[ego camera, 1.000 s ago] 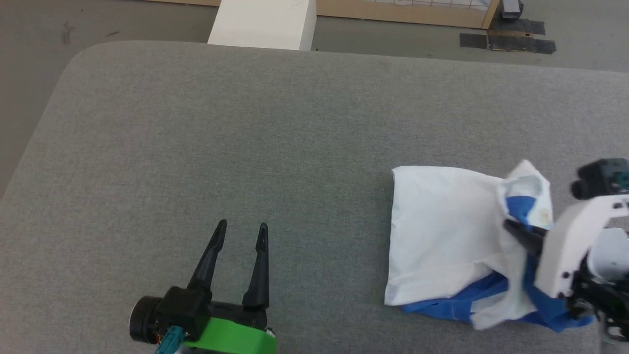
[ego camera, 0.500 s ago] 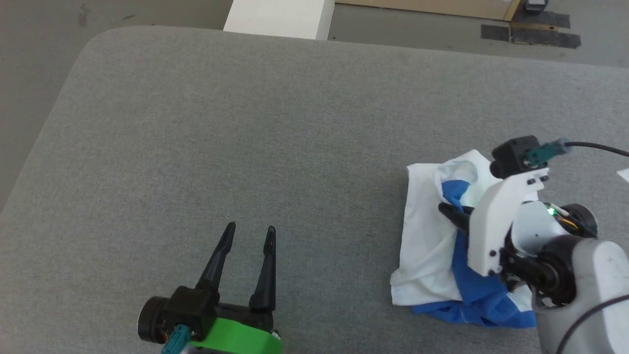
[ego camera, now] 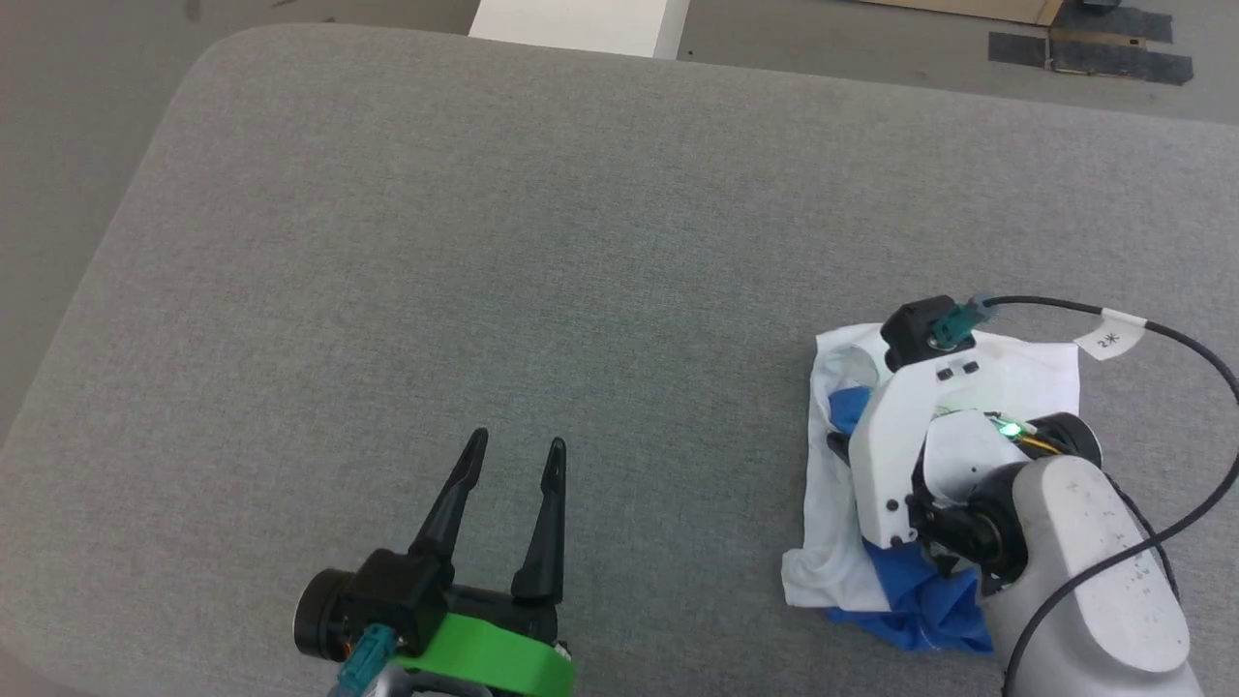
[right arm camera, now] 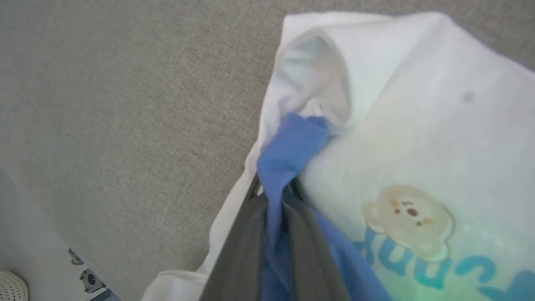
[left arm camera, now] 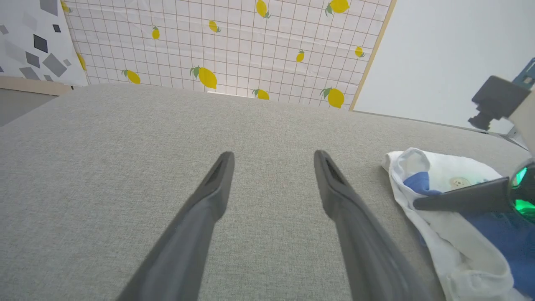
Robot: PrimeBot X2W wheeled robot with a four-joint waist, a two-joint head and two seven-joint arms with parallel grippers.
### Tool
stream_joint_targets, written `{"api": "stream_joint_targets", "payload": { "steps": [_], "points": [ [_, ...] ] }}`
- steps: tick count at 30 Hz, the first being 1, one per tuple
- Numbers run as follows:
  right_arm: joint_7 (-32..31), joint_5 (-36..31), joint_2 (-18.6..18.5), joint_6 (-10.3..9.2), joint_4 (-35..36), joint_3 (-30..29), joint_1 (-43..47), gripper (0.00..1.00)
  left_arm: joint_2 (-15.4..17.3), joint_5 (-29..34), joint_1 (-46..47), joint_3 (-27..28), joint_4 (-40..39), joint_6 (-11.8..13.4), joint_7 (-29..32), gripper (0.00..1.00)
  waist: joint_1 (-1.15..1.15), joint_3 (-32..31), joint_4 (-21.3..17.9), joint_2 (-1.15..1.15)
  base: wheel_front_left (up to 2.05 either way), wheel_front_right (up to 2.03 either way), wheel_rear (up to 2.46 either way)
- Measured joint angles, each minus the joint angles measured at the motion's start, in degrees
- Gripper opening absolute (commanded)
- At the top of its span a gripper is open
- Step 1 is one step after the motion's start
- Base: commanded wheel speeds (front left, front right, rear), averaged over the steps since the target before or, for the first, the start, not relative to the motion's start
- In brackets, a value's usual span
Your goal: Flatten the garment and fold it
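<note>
Our right gripper is clamped tight on a narrow blue fold of the garment. The cloth is pinched between the two dark fingers and pokes out past their tips. Just right of the pinch lies the white body with its bear print, and a loose white pocket of cloth curls just beyond. The garment sits partly bunched in the near right part of the grey table, blue cloth folded over the white body, which lies largely flat. Our left gripper hangs wide open and empty over bare table, well apart to the left.

We see three risks. Nothing pins the cloth, so a pull from this single pinch may drag the whole garment across the table instead of opening it. The hold takes little cloth, and thin jersey could slide out under tension. We also cannot tell which part of the shirt the blue fold is, so lifting it could twist the layers tighter.
</note>
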State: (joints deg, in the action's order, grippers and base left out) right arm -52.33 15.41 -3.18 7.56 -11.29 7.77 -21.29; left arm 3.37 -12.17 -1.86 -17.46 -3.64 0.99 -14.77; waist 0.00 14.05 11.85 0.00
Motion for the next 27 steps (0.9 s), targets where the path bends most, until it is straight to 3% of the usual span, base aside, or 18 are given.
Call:
{"api": "stream_joint_targets", "payload": {
  "steps": [1,3,9,13,17,22,27],
  "points": [
    [0.0,-0.3,0.0,0.00,-0.6,0.3,-0.3,0.46,0.0,0.0,0.0,0.0,0.1,0.0,0.0,1.00,0.00,-0.1,0.1,0.00,0.00,0.00,0.00],
    [0.0,-0.3,0.1,0.01,-1.4,0.7,-0.7,1.00,0.0,0.0,0.1,0.1,0.3,0.0,0.0,1.00,0.00,-0.3,0.0,0.00,0.00,0.00,0.00],
    [-0.9,1.9,0.4,0.01,-1.2,1.5,-1.0,1.00,-0.1,-0.5,-0.1,0.3,0.8,0.0,0.0,1.00,0.00,-1.7,-1.0,0.00,0.00,0.00,0.00],
    [-1.6,4.9,0.1,0.01,2.7,0.3,-1.0,1.00,-0.1,-0.5,-0.3,0.5,0.9,0.0,0.0,1.00,0.00,-2.6,-2.4,0.00,0.00,0.00,0.00],
    [-0.4,7.5,-1.1,0.01,9.6,-4.4,-0.3,1.00,-0.1,-0.4,-0.5,0.9,0.7,-0.3,0.0,1.00,0.00,-3.2,-4.0,0.00,0.00,0.00,0.00],
    [2.5,8.4,-3.1,0.01,17.6,-14.8,4.4,1.00,-0.2,0.2,-0.5,1.4,-0.2,-0.4,0.0,1.00,0.00,-2.8,-5.4,0.00,0.00,0.00,0.00],
    [3.5,9.9,-1.6,0.00,21.4,-21.7,10.8,1.00,-0.2,0.6,-0.5,1.7,-0.8,-0.4,0.0,1.00,0.00,-1.7,-5.9,0.00,0.00,0.00,0.00]
  ]
}}
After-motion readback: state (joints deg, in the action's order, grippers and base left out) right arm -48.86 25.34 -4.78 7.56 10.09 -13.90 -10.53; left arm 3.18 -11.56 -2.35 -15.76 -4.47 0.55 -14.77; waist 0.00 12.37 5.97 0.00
